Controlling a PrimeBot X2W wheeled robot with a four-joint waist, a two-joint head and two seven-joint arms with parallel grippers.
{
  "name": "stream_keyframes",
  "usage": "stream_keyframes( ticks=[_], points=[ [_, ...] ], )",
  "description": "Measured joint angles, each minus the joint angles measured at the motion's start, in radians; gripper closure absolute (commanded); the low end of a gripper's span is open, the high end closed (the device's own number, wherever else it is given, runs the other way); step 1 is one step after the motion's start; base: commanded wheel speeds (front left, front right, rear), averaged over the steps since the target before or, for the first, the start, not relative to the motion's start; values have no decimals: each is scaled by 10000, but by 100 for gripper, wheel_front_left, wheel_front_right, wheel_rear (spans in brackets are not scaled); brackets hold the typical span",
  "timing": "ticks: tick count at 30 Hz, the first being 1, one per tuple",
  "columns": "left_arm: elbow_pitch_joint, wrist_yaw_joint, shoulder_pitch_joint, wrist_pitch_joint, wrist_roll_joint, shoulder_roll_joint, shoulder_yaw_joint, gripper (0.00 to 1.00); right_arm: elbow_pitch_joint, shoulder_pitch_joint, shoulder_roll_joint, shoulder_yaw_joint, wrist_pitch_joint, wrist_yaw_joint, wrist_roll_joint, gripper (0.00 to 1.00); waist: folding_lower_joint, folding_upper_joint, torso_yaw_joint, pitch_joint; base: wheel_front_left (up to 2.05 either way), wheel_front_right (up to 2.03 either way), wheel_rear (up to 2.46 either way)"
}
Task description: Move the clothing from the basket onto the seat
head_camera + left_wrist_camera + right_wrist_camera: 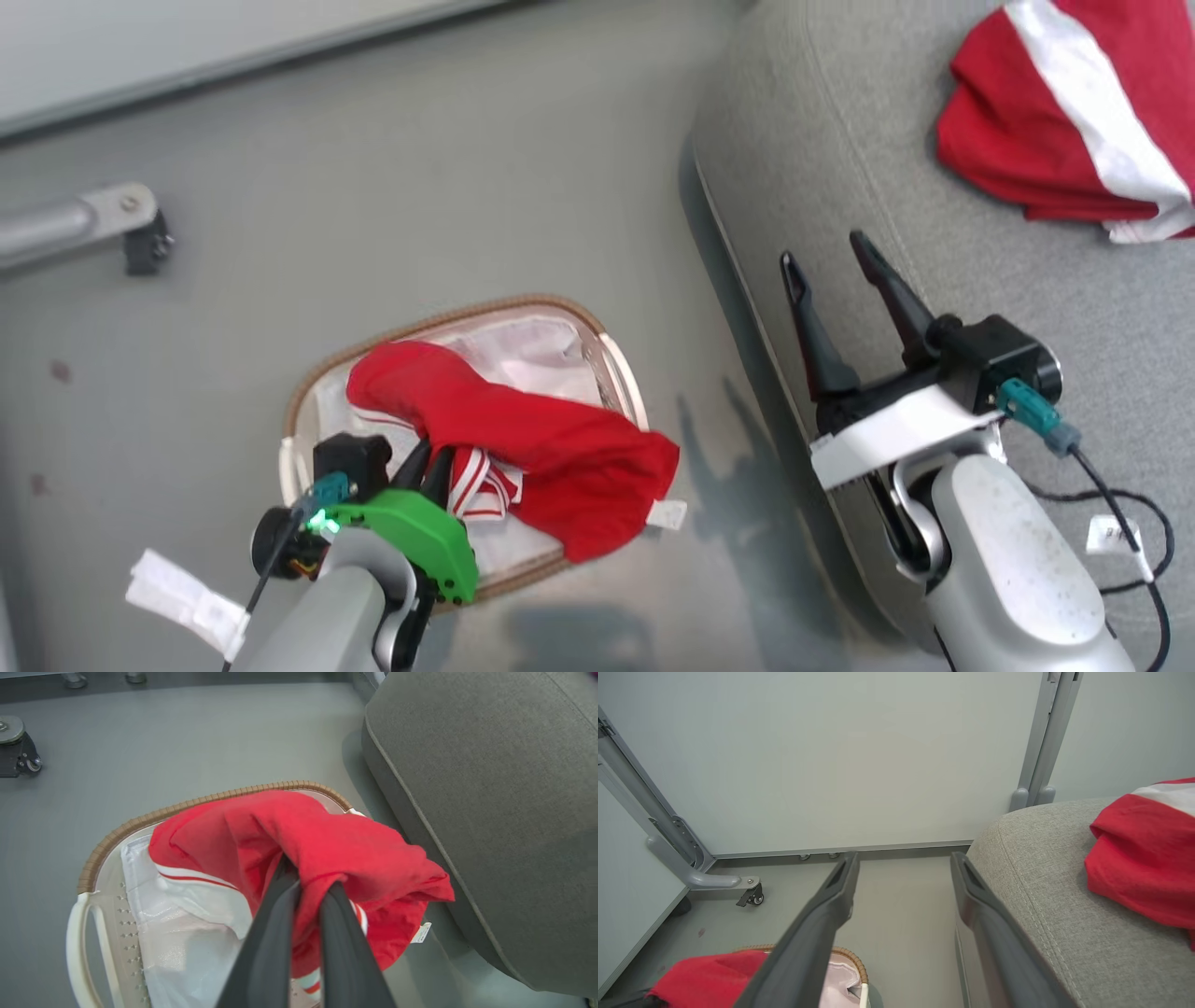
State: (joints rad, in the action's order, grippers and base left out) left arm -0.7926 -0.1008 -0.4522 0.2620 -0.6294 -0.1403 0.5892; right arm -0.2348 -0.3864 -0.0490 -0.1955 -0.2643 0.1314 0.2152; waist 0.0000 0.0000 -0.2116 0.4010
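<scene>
While your left pincer (428, 462) is above the basket (467, 313), its two dark fingers (268, 933) are pinched tight together on a fold of the red garment (523, 429). The left wrist view shows it best, with both fingers running straight up into the bunched cloth. That garment hangs lifted from your left pincer: one end is over the white liner (537, 350) inside the basket, and the other end reaches out past the brown woven rim on the side nearest the seat (840, 140). A little white tag (667, 513) sticks out from the hem over the floor (420, 187). Some red and white stripe trim shows right beside the left pincer. The basket itself sits on the grey floor just beside the seat's front edge, and I can't tell if they actually touch. Your right pincer (824, 252) hangs over the seat's rounded edge with its fingers spread wide apart and nothing between them. A second red garment (1055, 121) with a broad white stripe lies crumpled on the seat, well apart from the right pincer, up in the far right corner of the head view
</scene>
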Motion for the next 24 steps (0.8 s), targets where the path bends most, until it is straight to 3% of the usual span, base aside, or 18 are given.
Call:
stream_keyframes(
  ticks=[9, 14, 24],
  points=[
    [2069, -50, 1321, 0, 1244, 391, -1546, 100, -368, 905, 0, 6, 0, 0, -15, 0, 0, 0, 487, -1601, 0, 0, 0],
    [3053, -148, 1582, 2, 1407, 631, -2196, 100, -539, 1378, 0, 8, 0, 0, -15, 0, 0, 0, 732, -2364, 0, 0, 0],
    [4598, -236, 1531, 2, 1492, 834, -2629, 100, -1005, 2313, 0, -176, 0, 0, -98, 0, -1, 0, 1122, -3572, 0, 0, 0]
  ],
)
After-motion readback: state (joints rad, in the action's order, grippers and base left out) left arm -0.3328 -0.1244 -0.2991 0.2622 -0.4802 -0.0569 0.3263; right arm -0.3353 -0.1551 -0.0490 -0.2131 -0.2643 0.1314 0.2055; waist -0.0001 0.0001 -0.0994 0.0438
